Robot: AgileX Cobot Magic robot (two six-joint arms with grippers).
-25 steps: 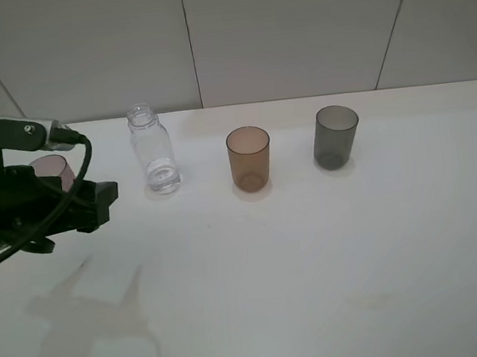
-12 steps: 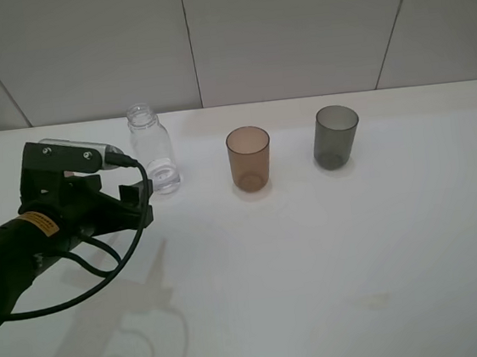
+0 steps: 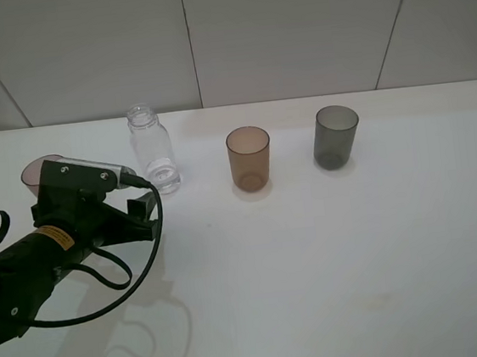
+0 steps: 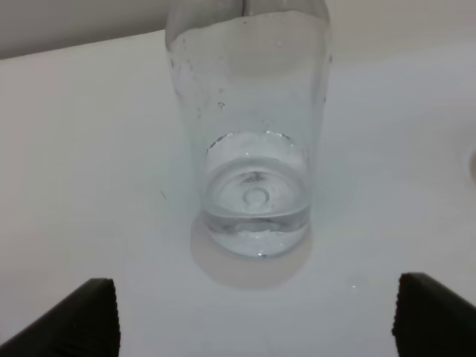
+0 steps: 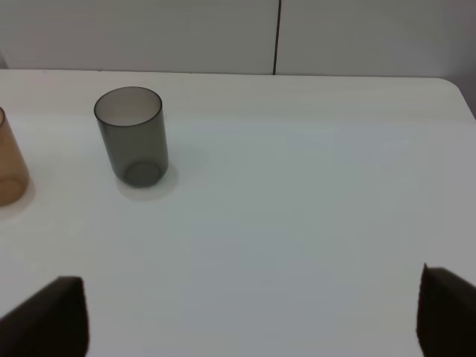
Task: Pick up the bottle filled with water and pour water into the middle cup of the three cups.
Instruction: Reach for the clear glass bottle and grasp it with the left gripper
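The clear bottle (image 3: pixel 152 149) stands upright and uncapped at the back left of the table; in the left wrist view the bottle (image 4: pixel 253 149) is straight ahead, with water (image 4: pixel 256 212) low in it. My left gripper (image 3: pixel 142 212) is just in front of it, open (image 4: pixel 256 320), its fingertips wide on either side and not touching. To the right stands the amber middle cup (image 3: pixel 249 158), upright, with the grey cup (image 3: pixel 335 136) further right. The pinkish cup (image 3: pixel 37 171) peeks out behind my left arm. My right gripper (image 5: pixel 249 320) is open and holds nothing.
The white table (image 3: pixel 332 254) meets a tiled wall at the back. My left arm's black cable (image 3: pixel 121 280) loops over the table front left. In the right wrist view the grey cup (image 5: pixel 132 134) and the amber cup's edge (image 5: pixel 9 167) lie ahead.
My left arm has swung in from the left edge toward the bottle and come lower, uncovering the pinkish cup's rim. Bottle and cups have not moved.
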